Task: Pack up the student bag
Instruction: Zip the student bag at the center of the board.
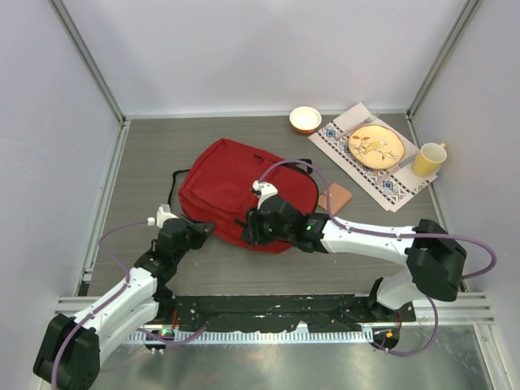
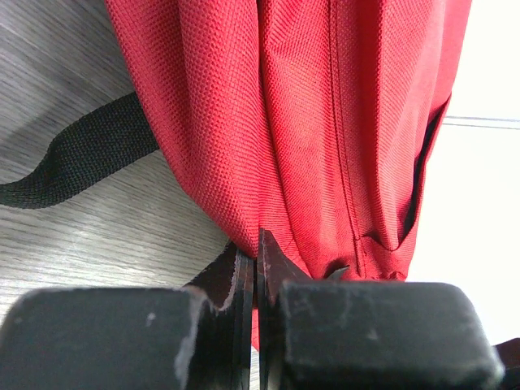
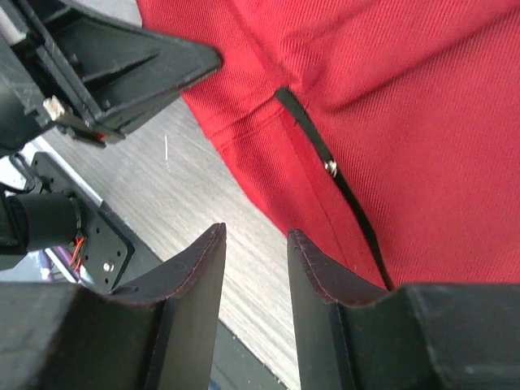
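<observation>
**Thin pinch may slip**

The red backpack (image 1: pixel 236 187) lies flat mid-frame on the surface (image 1: pixel 146 162). The left jaws are pressed together on its lower-left edge, and the right jaws stand apart beside its fabric. Lifting could pull that thin pinch free.

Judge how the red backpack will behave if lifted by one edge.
The student bag probably flops and sags: its soft fabric creases beside the left gripper. It looks lightly filled, lying fairly flat, so likely light. Its loose black strap may drag.
</observation>
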`<state>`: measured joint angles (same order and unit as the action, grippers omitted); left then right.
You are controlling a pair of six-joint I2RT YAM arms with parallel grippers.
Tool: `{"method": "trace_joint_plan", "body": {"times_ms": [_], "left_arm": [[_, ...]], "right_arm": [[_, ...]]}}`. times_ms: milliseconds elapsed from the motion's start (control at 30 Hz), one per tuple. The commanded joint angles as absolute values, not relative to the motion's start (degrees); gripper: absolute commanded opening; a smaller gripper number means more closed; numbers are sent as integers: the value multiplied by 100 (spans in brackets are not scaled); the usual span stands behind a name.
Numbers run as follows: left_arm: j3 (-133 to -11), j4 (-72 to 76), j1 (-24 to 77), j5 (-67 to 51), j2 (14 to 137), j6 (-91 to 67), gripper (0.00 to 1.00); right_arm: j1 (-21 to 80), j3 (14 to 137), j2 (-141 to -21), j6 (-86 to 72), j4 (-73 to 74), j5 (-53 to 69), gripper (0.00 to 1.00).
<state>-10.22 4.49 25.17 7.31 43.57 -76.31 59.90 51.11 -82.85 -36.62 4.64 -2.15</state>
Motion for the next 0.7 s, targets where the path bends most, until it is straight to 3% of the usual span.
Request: {"method": "trace_joint_plan", "body": {"times_ms": [0, 667], "left_arm": [[-1002, 571, 2540, 774, 4254, -7629, 0], [-1134, 607, 2540, 615, 4140, -7629, 0]], "right_arm": [[5994, 5677, -8612, -3270, 140, -685, 41], [6301, 6363, -9554, -2575, 404, -1854, 47]]}}
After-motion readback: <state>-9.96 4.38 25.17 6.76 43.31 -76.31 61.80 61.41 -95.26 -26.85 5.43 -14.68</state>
